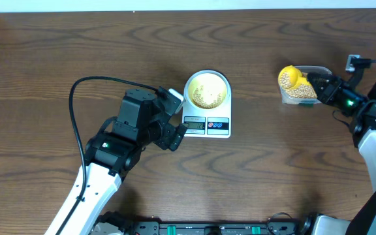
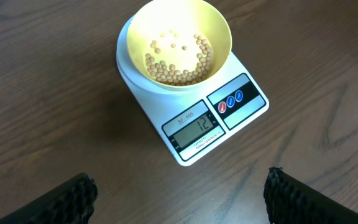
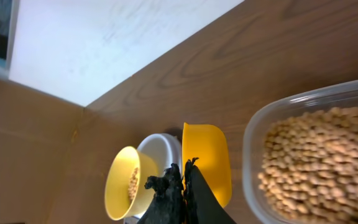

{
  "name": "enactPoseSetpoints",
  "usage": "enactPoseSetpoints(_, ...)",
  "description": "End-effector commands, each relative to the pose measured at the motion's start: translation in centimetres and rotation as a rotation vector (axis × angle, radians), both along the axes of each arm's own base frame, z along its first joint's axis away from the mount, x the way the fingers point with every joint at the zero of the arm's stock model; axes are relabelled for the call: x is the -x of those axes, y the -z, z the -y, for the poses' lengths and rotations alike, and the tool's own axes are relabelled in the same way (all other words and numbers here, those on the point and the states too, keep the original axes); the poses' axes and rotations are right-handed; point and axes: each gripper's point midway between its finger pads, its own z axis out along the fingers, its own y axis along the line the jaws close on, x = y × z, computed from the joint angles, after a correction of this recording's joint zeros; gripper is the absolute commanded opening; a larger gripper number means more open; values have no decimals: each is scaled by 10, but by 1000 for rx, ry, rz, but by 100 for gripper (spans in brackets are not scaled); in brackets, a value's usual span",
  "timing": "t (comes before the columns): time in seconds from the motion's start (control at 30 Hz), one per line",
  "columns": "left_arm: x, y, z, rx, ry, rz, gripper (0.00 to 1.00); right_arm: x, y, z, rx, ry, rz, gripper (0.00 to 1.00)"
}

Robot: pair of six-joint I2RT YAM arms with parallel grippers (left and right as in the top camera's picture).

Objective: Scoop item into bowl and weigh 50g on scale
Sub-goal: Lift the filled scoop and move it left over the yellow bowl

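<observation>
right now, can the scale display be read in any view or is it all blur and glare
Left wrist: the scale is sharp and evenly lit, with no glare, and the dark digits on its display are clear. Overhead: the display is too small to read, and shadows are soft. Right wrist: the yellow scoop and bowl hide the display.
</observation>
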Motion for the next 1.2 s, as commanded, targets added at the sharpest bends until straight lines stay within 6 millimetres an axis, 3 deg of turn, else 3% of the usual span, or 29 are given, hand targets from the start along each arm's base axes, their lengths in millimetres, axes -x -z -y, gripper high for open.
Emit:
enactPoseSetpoints(0.0,3,6,0,-2,15,-12,88,2,-2,-22,-23,-66,0,1)
enactPoseSetpoints(0.27,3,6,0,-2,15,-12,88,-1,3,-57,20,-112,-7,1)
enactPoseSetpoints(0.43,3,6,0,-2,15,-12,88,-3,-10,-88,-2,-171,37,1)
enactPoseSetpoints(0.67,3,6,0,-2,15,-12,88,-7,-19,-111,-7,-191,71,1)
enactPoseSetpoints(1.17,3,6,0,-2,15,-12,88,1,-18,-173,38,-241,84,1)
